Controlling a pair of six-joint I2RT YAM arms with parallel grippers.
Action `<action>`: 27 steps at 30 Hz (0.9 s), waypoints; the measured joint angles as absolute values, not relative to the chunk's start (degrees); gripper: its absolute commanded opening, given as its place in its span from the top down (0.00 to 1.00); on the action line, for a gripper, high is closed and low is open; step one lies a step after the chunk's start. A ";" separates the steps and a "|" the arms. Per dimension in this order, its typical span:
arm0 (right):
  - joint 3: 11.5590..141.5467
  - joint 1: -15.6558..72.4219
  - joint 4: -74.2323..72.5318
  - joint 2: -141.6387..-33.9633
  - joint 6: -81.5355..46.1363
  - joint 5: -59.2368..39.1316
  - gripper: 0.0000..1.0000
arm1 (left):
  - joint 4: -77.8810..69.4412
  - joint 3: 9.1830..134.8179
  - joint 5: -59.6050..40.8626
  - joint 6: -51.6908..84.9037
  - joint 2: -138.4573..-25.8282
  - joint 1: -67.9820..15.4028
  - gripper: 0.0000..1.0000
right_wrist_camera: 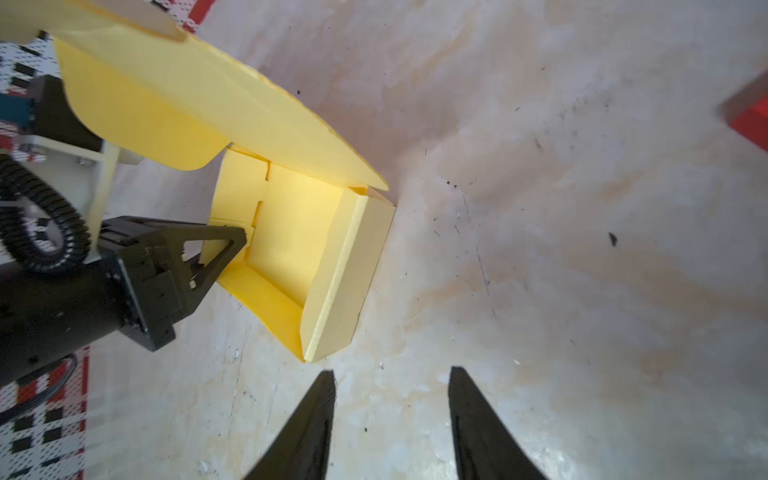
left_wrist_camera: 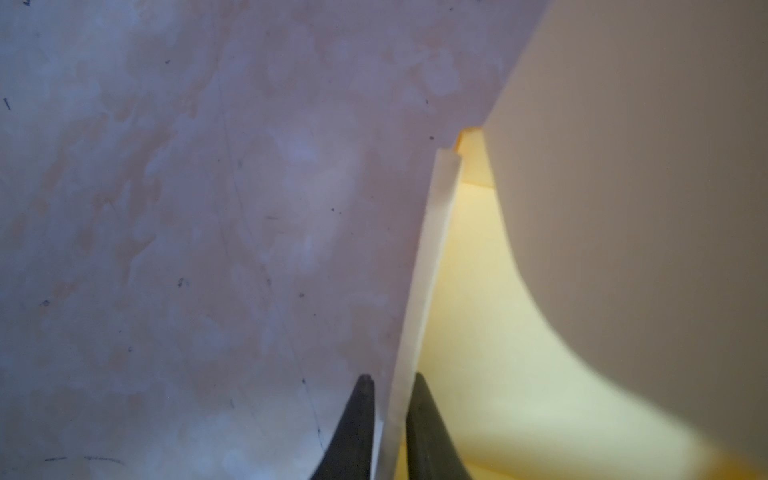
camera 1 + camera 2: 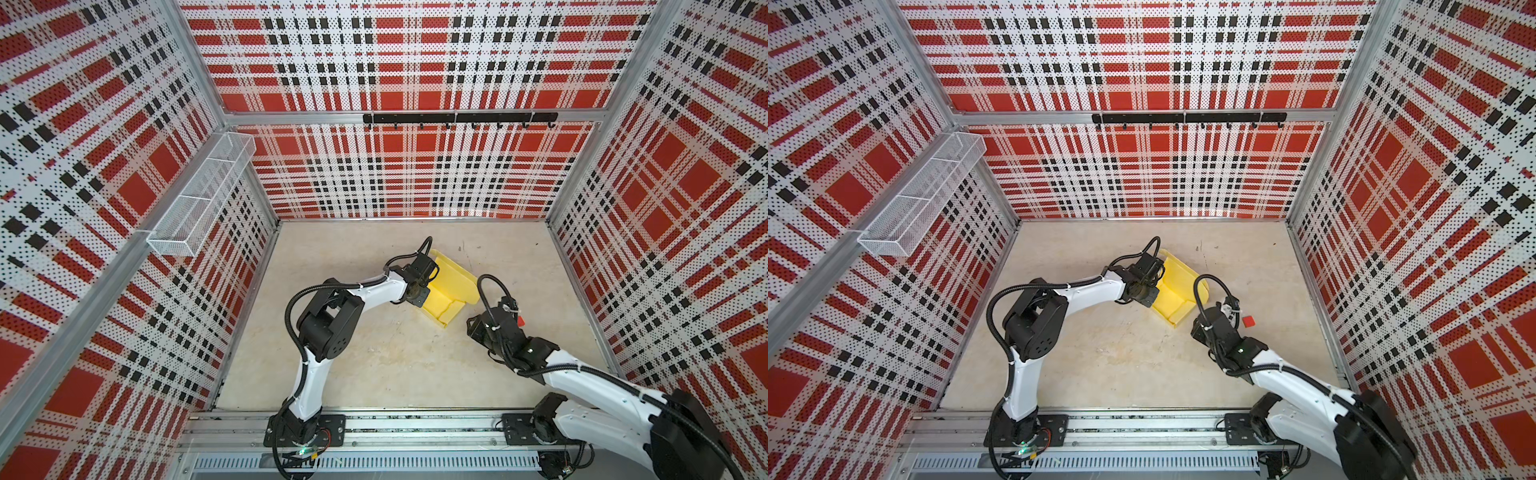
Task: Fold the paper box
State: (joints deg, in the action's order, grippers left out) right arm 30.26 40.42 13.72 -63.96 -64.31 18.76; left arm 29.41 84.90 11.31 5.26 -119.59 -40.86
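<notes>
— Where's the paper box (image 3: 451, 286) now?

— Mid-bench, a bit toward the back, b/w the two arms. The tray's half made, w/ the big lid flap (image 1: 199, 95) standing up and leaning over it.

— Hands?

— Left hand (image 2: 390, 380) is pinching the box's side wall (image 2: 432, 257), one finger in, one out. Right hand (image 1: 392, 372) is spread w/ nothing in it. It hangs just off the doubled front wall (image 1: 349, 274), not touching.

— So what goes wrong from here?

— A few things, imo. The card's thin, so a pull w/ the left could buckle or tear that wall at the pinch. The box is held on one side only. If the right one shoves the front wall, the whole thing prob pivots round the grip instead of folding. The lid flap also overhangs the tray, so anything reaching in from above may crease it.

— Anything loose nearby?

— A small red square (image 3: 1248, 321) on the bench (image 3: 374, 361), just beside the right wrist. A sideways swing that way could knock it. The right arm's cable (image 3: 478, 286) loops close to the flap's edge in both top views. Can't tell if it touches, but it might snag.

— Room to move?

— Plenty. The box is well clear of every bench edge. There's open bench in front toward the arm bases, and behind up to the back panel (image 3: 415, 174). The only tight spot is b/w the two hands, esp. at the box's near corner.
</notes>
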 measured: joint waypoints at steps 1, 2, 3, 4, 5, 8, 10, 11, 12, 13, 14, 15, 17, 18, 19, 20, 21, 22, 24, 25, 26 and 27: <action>33.26 40.86 14.94 -67.33 -65.89 19.90 0.51 | 29.50 84.90 11.33 5.45 -119.59 -40.88 0.82; 36.29 41.23 15.59 -71.05 -67.42 20.99 0.50 | 29.61 84.90 11.35 5.67 -119.59 -40.91 0.82; 38.35 41.56 15.75 -73.82 -68.53 21.80 0.50 | 29.63 84.90 11.35 5.82 -119.59 -40.93 0.82; 39.90 41.80 15.73 -76.29 -69.38 22.72 0.50 | 29.63 84.90 11.35 5.93 -119.59 -40.93 0.82; 41.10 42.00 15.70 -78.63 -70.24 23.49 0.49 | 29.63 84.90 11.35 6.02 -119.61 -40.93 0.82; 42.50 42.09 16.27 -83.15 -72.07 24.93 0.49 | 29.63 84.90 11.40 6.17 -119.59 -40.95 0.82; 42.59 42.09 17.04 -84.47 -72.95 25.74 0.50 | 29.63 84.90 11.44 6.20 -119.59 -40.97 0.82; 42.65 42.04 17.39 -84.88 -73.25 26.11 0.51 | 29.63 84.90 11.44 6.24 -119.59 -41.01 0.82; 42.68 42.04 17.39 -85.23 -73.47 26.35 0.52 | 29.63 84.90 11.46 6.31 -119.59 -41.01 0.82; 42.85 42.00 17.37 -85.78 -73.71 26.59 0.53 | 29.63 84.90 11.46 6.39 -119.59 -41.01 0.82; 43.13 41.76 17.32 -86.54 -73.95 26.61 0.54 | 29.63 84.90 11.46 6.46 -119.59 -41.01 0.82; 43.44 41.50 17.12 -87.31 -74.15 26.50 0.55 | 29.67 84.90 11.46 6.48 -119.59 -41.04 0.82; 43.62 41.10 16.56 -88.66 -74.17 26.22 0.57 | 29.80 84.90 11.53 6.63 -119.59 -41.08 0.82; 43.62 41.08 16.27 -89.17 -74.15 26.06 0.58 | 29.85 84.90 11.57 6.72 -119.59 -41.10 0.82; 43.62 41.01 15.86 -89.65 -74.13 25.91 0.58 | 29.85 84.90 11.62 6.85 -119.59 -41.15 0.82; 43.62 41.01 15.40 -89.97 -74.06 25.89 0.58 | 29.93 84.90 11.66 7.05 -119.59 -41.19 0.82; 43.79 40.82 15.25 -90.24 -73.91 25.85 0.58 | 30.06 84.90 11.70 7.22 -119.59 -41.21 0.82; 44.16 40.73 15.44 -90.39 -73.71 25.74 0.58 | 30.13 84.90 11.86 7.29 -119.61 -41.21 0.82; 45.45 40.58 16.56 -90.37 -72.84 25.50 0.59 | 30.20 84.90 12.16 7.38 -119.61 -41.21 0.82; 46.22 40.62 17.23 -90.30 -72.44 25.56 0.59 | 30.20 84.90 12.36 7.46 -119.59 -41.23 0.81; 46.76 40.75 17.67 -90.13 -72.07 25.76 0.59 | 30.17 84.90 12.58 7.51 -119.59 -41.23 0.82; 47.00 40.95 17.87 -89.76 -71.90 26.04 0.59 | 30.15 84.90 12.73 7.57 -119.59 -41.19 0.82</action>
